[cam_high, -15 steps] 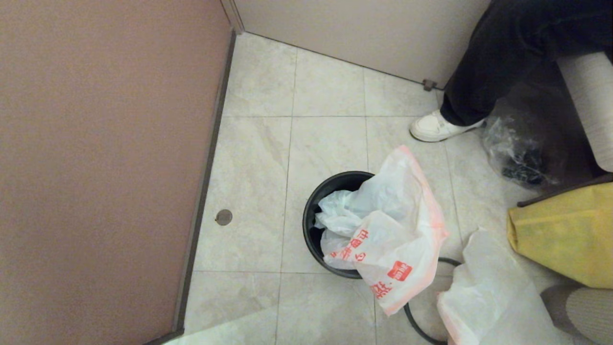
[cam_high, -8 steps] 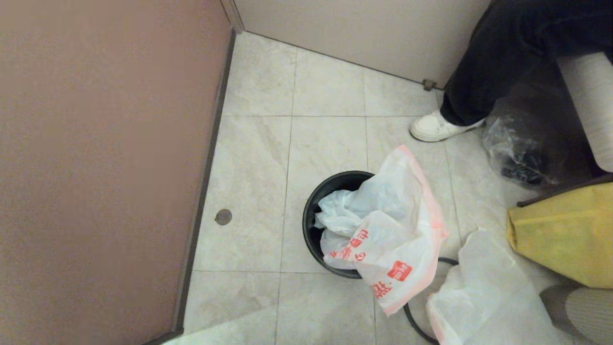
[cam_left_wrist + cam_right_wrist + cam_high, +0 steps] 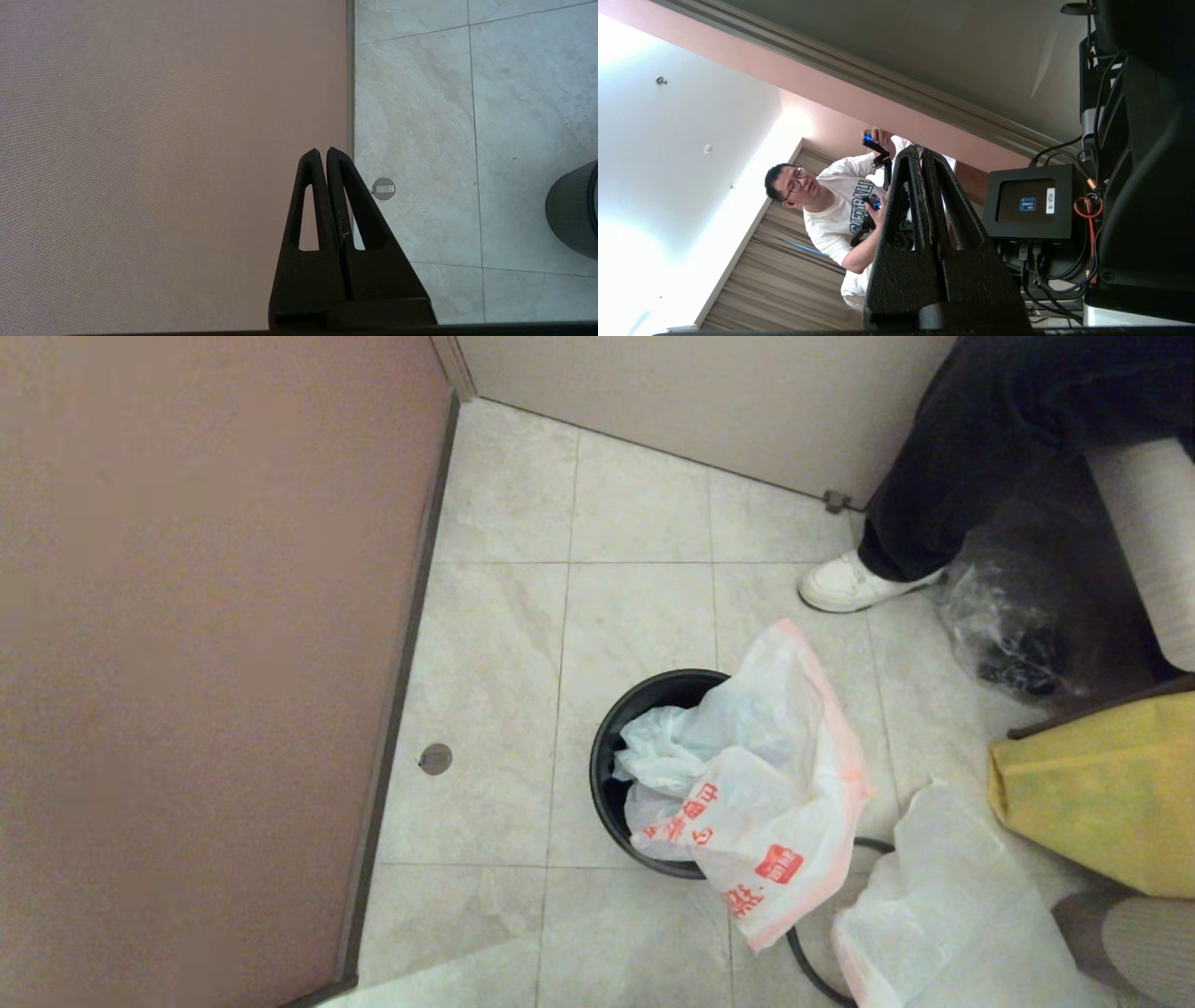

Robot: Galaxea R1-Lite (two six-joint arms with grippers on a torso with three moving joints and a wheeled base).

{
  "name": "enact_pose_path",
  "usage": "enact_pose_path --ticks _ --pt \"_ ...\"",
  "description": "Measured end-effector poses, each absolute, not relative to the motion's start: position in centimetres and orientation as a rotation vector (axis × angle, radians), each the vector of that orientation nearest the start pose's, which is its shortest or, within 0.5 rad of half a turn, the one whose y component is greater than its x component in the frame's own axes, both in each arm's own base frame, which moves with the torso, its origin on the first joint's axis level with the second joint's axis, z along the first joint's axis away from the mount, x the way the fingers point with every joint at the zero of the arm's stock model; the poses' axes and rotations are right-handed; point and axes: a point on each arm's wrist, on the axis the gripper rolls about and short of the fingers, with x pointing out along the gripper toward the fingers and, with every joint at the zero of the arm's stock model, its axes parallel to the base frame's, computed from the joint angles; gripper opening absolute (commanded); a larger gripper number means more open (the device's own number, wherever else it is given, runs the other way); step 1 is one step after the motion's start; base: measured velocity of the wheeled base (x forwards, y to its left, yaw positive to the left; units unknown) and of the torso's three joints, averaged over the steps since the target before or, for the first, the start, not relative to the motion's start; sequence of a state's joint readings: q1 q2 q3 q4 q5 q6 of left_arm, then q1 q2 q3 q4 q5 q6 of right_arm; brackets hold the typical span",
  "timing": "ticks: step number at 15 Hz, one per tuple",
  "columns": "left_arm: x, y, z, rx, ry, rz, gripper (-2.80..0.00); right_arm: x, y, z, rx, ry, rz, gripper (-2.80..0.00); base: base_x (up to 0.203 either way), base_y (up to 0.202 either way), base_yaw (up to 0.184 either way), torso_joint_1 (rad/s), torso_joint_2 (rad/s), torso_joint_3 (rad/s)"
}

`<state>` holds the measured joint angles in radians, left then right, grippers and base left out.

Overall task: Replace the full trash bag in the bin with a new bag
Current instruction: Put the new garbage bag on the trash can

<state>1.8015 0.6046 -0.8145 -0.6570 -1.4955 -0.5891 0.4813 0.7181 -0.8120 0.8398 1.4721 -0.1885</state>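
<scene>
The black bin [image 3: 611,775] stands on the tiled floor in the middle of the head view. The new bag [image 3: 775,803], thin and white with red print, is draped over the bin's right side and partly tucked inside. At the lower right sits the full trash bag [image 3: 943,915]. The grey rim ring [image 3: 796,952] lies on the floor, partly under both bags. My left gripper [image 3: 322,151] is shut and empty beside the brown wall, left of the bin [image 3: 577,210]. My right gripper [image 3: 920,149] is shut, points up towards a person, and shows nothing between its fingers.
A brown wall [image 3: 187,663] fills the left. A person's leg and white shoe [image 3: 845,583] stand behind the bin. At the right are a clear bag with dark lumps [image 3: 1008,635] and a yellow bag [image 3: 1092,793]. A round metal disc [image 3: 436,759] is set in the floor.
The full trash bag's left edge has shifted slightly to the left. The bin and the new bag have not moved.
</scene>
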Motion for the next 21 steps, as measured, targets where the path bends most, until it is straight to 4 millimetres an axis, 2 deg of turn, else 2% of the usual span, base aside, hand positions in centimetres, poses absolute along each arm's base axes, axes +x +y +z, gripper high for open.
enact_pose_path --ticks 11,21 --pt "2.6 -2.2 34.8 0.247 -0.033 0.199 -2.8 -0.6 2.2 23.6 0.315 0.601 1.944 -2.8 0.0 0.0 0.0 0.0 0.0 0.0" --pt "2.3 -2.3 35.7 0.256 -0.065 0.095 -2.8 -1.7 1.6 23.3 0.328 0.617 1.975 -2.8 0.0 0.0 0.0 0.0 0.0 0.0"
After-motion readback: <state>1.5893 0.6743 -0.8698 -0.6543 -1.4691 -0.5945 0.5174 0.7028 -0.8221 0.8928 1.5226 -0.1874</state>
